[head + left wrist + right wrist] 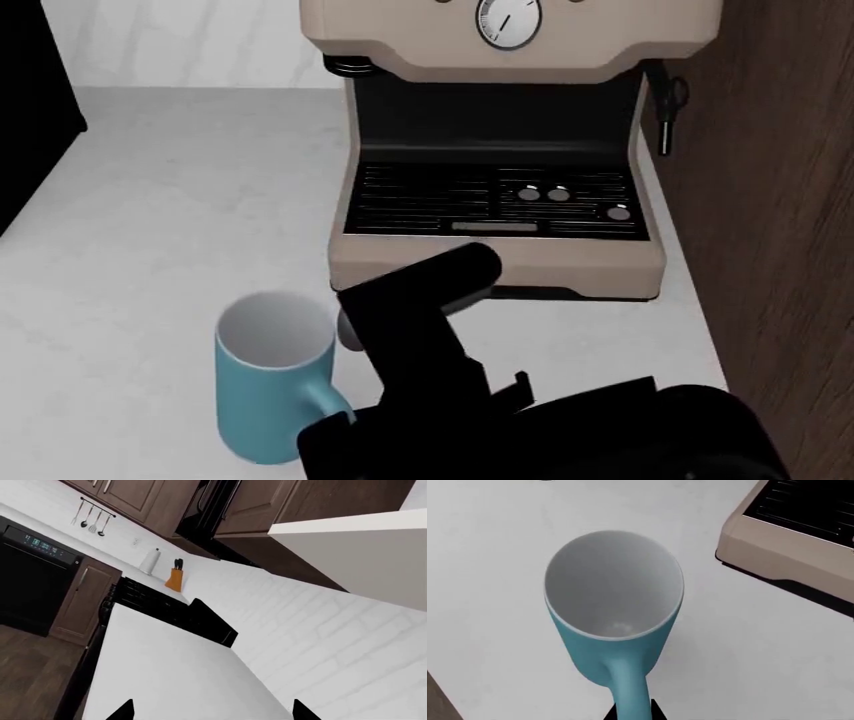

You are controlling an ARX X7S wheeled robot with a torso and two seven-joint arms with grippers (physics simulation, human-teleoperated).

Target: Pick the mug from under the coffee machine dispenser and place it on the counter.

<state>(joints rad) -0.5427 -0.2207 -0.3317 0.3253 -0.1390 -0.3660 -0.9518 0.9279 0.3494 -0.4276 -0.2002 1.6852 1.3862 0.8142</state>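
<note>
The light blue mug [274, 400] is held slightly tilted over the white counter [174, 200], in front and to the left of the beige coffee machine dispenser [501, 40], well clear of its black drip tray [494, 200]. In the right wrist view I look down into the mug [614, 595], and its handle runs between my right gripper's [630, 714] fingertips, which press on both sides of it. I cannot tell if the mug's base touches the counter. My left gripper [213, 714] is open over bare counter [173, 670], away from the mug.
A brown wooden panel [787, 200] rises right of the machine, beside its steam wand [663, 110]. A black appliance edge [27, 100] bounds the counter at the left. The left wrist view shows a black cooktop [167, 607], a knife block [174, 579] and a paper roll [150, 561].
</note>
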